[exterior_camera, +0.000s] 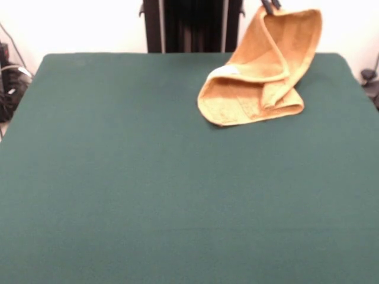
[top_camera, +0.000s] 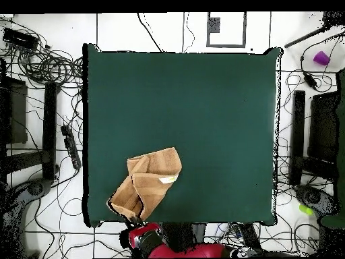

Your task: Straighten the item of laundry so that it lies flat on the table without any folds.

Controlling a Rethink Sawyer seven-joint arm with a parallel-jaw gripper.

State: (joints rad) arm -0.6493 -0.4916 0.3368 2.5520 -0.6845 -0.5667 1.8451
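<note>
One towel (exterior_camera: 254,89), folded | one table (exterior_camera: 148,189) | one tool (exterior_camera: 270,6) pinching towel's raised corner

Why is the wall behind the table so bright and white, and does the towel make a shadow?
Front view: the background above the table is washed out to plain white by glare, while the towel casts only a faint dark edge under its lower fold. Overhead view: light is even, the floor is bright white, and there is no clear shadow beside the towel.
</note>
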